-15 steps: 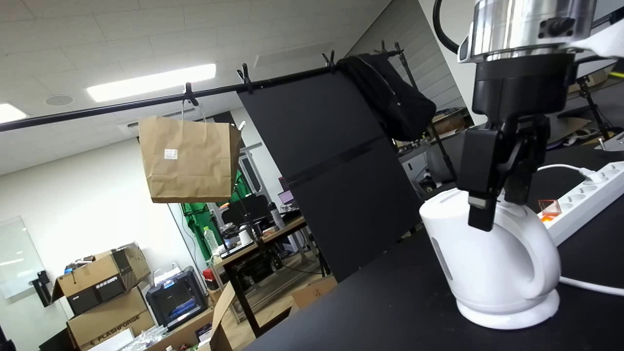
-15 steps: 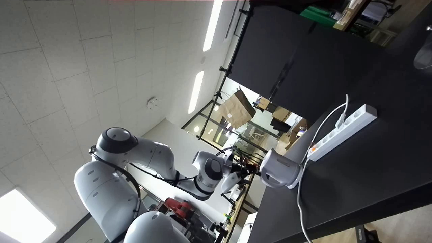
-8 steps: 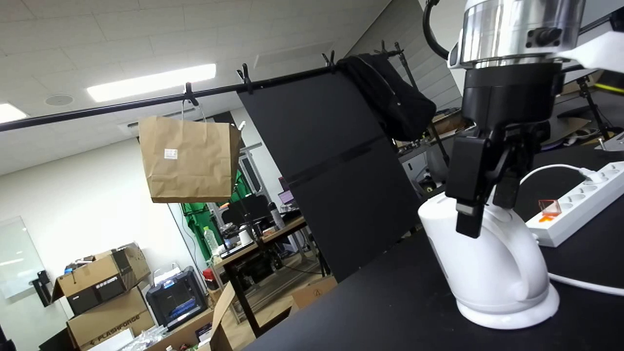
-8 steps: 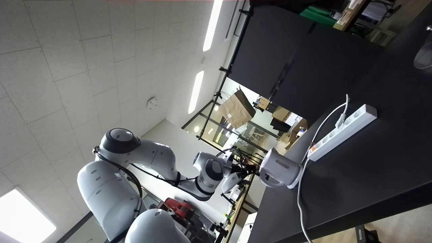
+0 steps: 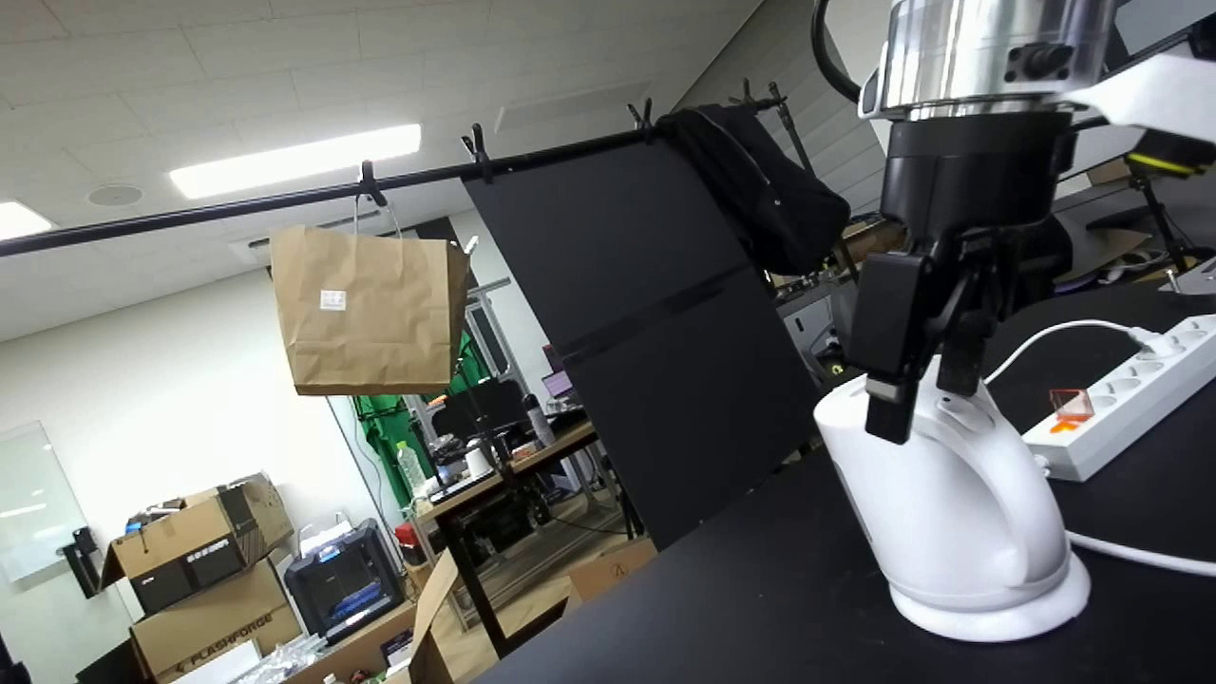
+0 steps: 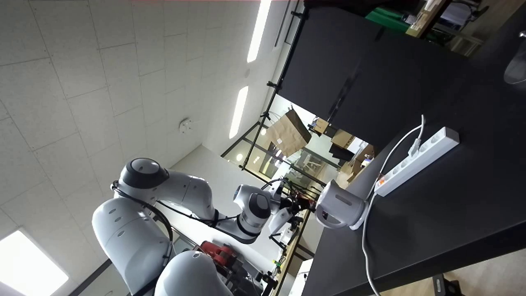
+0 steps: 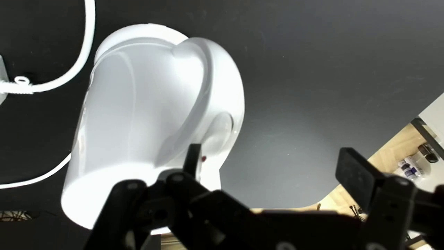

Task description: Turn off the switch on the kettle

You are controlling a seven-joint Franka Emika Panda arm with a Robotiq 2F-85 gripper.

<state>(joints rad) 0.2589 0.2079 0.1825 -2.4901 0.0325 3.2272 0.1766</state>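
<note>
Your black two-fingered claw (image 7: 271,152) hovers at the top of a smooth, rounded white plastic kettle (image 5: 940,513), its fingers (image 7: 191,161) spread wide. The kettle stands upright on its round white base (image 5: 993,622) atop a flat black counter (image 7: 305,104). In the wrist view, one finger overlaps the kettle's top close to the curved handle (image 7: 225,83), a small red spot (image 7: 204,158) just beside its tip; you cannot tell here whether it touches. The other finger sits well apart, out past the handle. On the handle side you have a broad, open sweep of counter, bounded by an edge with pale wood (image 7: 392,146) showing beyond. A long white plastic power strip (image 6: 419,164) lies near the kettle's base, its orange-marked end toward the kettle, and a white cord (image 6: 364,238) curves just beside that base. Well apart from the kettle, a large black panel (image 5: 655,323) hangs below a slanting black pole (image 5: 237,205).
</note>
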